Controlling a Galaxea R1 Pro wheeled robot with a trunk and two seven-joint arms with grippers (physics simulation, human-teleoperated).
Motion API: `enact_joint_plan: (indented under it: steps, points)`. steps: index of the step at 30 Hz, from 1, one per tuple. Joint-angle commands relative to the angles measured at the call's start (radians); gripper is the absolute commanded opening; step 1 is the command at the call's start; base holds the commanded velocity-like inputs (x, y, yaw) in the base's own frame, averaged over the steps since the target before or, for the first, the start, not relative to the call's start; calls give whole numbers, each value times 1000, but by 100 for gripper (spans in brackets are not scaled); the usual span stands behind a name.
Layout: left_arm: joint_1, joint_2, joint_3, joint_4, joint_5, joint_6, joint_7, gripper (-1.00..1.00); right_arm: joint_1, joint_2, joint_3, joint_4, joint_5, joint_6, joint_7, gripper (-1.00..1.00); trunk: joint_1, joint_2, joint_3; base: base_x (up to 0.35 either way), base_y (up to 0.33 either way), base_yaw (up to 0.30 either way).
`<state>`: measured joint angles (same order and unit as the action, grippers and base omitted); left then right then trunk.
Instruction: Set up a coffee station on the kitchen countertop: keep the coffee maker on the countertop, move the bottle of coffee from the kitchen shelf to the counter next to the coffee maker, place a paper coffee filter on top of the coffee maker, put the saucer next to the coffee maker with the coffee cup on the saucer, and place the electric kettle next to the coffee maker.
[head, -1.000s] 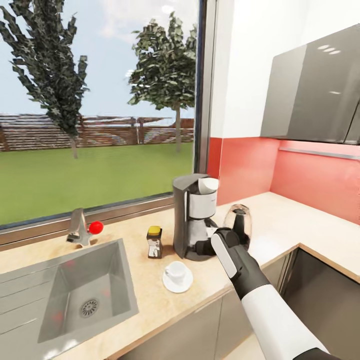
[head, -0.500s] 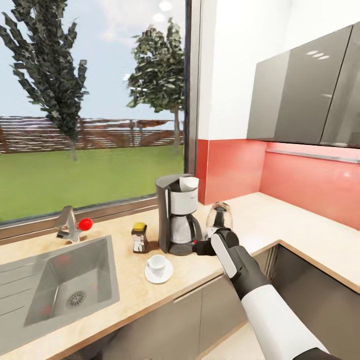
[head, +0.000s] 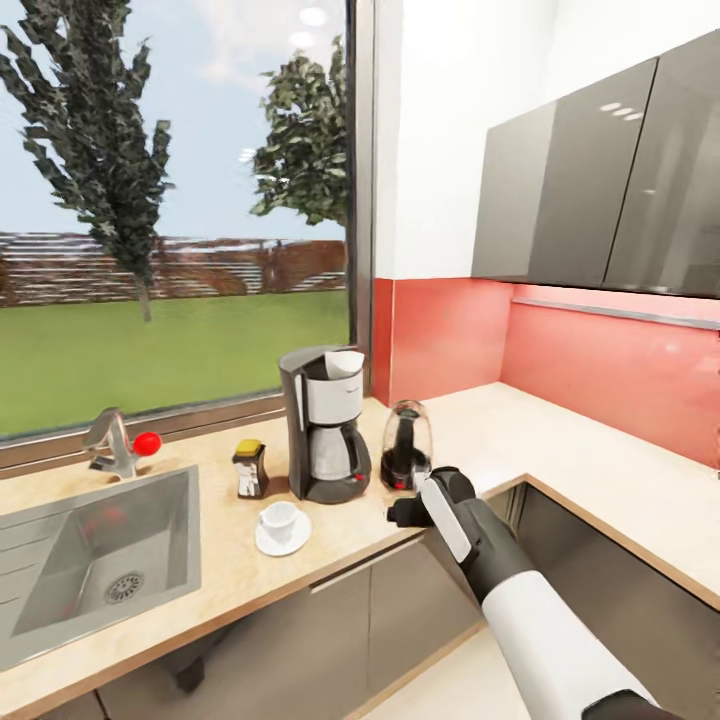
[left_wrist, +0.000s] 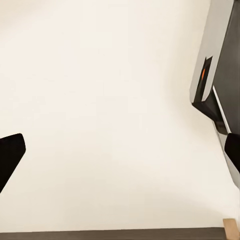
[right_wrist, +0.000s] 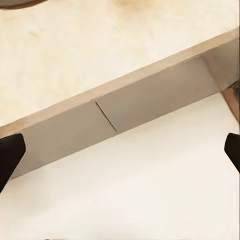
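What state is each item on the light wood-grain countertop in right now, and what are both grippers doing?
Tall dark grey coffee maker: upright, white paper coffee filter on top.
Small black bottle of coffee: upright, gold cap on.
White coffee cup: upright on the white saucer.
Clear glass electric kettle: upright, beside the coffee maker.
Right gripper: open, empty, off the countertop edge.
Left gripper: open, empty.

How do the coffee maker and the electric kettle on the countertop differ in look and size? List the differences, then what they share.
The coffee maker is tall, boxy and opaque, dark grey with a white-silver front; the electric kettle is shorter, domed and clear glass. The coffee maker carries a white paper coffee filter on top; the kettle's top is bare. Both stand upright on the countertop, side by side, each with a black base.
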<state>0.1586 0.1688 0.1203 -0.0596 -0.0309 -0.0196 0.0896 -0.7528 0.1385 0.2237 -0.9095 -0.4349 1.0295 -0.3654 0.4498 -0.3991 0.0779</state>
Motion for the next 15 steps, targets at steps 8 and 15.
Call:
enact_joint_plan:
  steps: [8,15]
  points:
    - [0,0,7,-3,-2,-6,1,100,0,-5,3,235,-3,1,-8,100,0,-1,1,-64,-117,-79]
    - [-1,-4,7,-4,-1,-11,1,100,0,-11,10,525,30,-50,-9,100,0,-1,1,-5,-6,-243]
